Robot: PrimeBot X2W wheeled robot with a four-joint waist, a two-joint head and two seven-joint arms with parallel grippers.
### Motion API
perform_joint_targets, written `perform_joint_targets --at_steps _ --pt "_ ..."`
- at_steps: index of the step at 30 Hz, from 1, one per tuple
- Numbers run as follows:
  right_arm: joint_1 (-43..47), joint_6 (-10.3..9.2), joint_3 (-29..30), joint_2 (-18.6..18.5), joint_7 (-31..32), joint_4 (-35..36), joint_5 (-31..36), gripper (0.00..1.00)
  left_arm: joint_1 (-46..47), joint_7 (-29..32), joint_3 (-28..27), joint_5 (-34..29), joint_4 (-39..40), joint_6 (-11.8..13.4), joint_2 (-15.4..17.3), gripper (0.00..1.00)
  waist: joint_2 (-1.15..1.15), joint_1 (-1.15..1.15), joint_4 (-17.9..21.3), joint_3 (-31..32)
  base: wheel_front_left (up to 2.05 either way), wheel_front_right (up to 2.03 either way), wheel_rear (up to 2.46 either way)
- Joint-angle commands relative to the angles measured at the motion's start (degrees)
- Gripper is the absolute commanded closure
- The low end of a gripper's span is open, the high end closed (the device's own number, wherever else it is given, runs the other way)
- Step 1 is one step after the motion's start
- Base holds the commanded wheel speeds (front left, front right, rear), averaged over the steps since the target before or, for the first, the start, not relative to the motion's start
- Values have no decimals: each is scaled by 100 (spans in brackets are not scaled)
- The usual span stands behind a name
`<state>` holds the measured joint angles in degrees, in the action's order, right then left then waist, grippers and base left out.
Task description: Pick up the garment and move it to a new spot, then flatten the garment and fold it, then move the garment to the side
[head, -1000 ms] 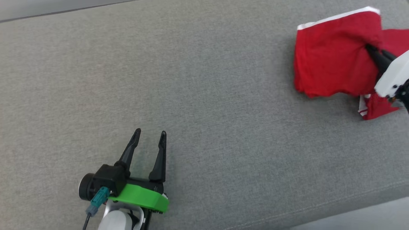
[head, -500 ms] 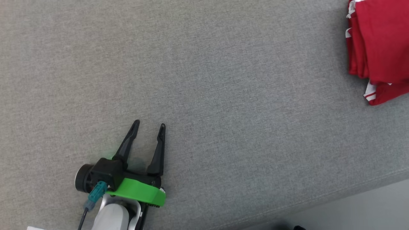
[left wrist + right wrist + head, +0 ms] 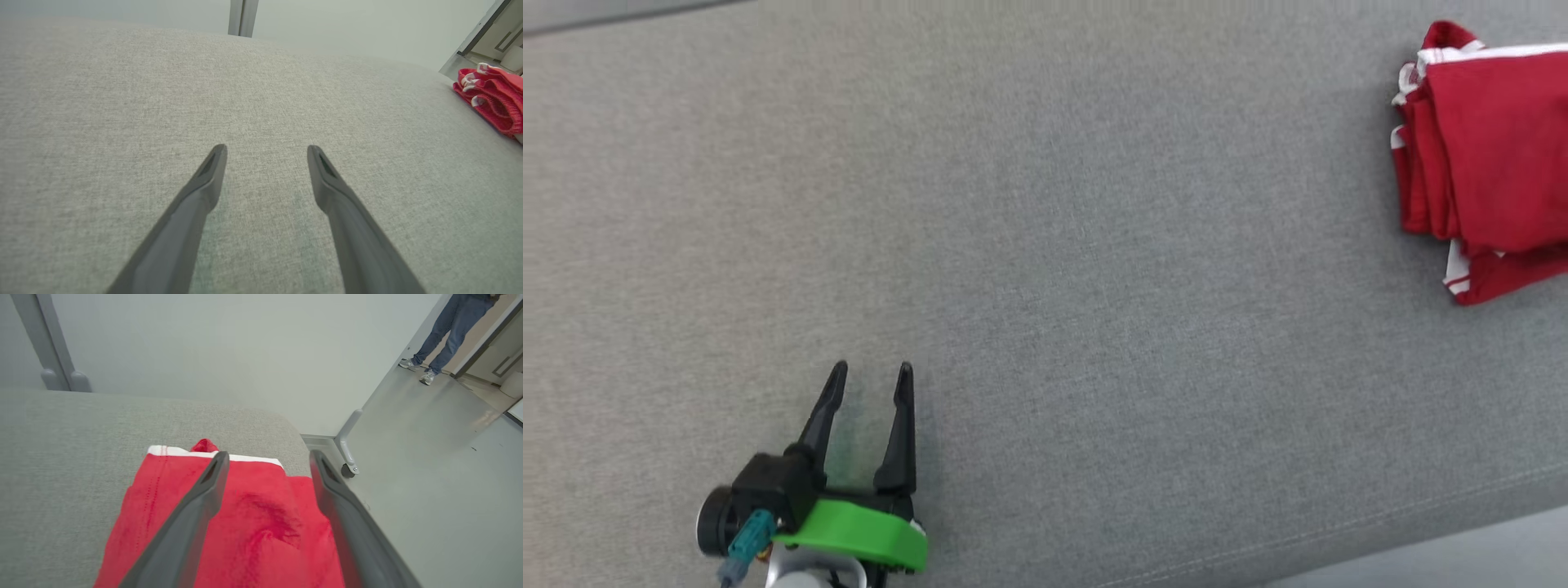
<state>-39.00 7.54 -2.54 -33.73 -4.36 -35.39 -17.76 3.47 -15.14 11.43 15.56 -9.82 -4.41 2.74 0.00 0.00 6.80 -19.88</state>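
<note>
Garment (image 3: 261, 522) folded, parked aside
Our right gripper (image 3: 267, 455) stood wide above it, holding nothing (job seemingly done); our left gripper (image 3: 872, 369) gaped empty, garment far off its right finger.

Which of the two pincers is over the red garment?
The right pincer: open, it hangs above the red garment, while the left pincer is over bare grey cushion.

Grey fabric cushion (image 3: 1094, 245), pale wall (image 3: 204, 343), grey floor (image 3: 429, 477)
</note>
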Motion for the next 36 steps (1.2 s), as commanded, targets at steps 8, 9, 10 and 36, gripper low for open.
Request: perform_joint_targets --at_steps 8,9,10,36 --pt "1978 -11 681 926 -759 1209 710 0 -617 3 -176 92 76 285 29 0 0 0 -534 1413 0 0 0" --pt "2260 -11 755 1108 -824 1372 786 0 -692 3 -207 45 66 323 28 0 0 0 -576 1513 0 0 0" --pt "2456 -11 820 1257 -876 1499 850 0 -737 3 -248 22 73 354 27 0 0 0 -602 1581 0 0 0" --pt "4606 -1 323 2606 -1069 2659 1204 100 -1045 0 -664 -203 -3 372 6 100 0 0 -864 2171 0 0 0"
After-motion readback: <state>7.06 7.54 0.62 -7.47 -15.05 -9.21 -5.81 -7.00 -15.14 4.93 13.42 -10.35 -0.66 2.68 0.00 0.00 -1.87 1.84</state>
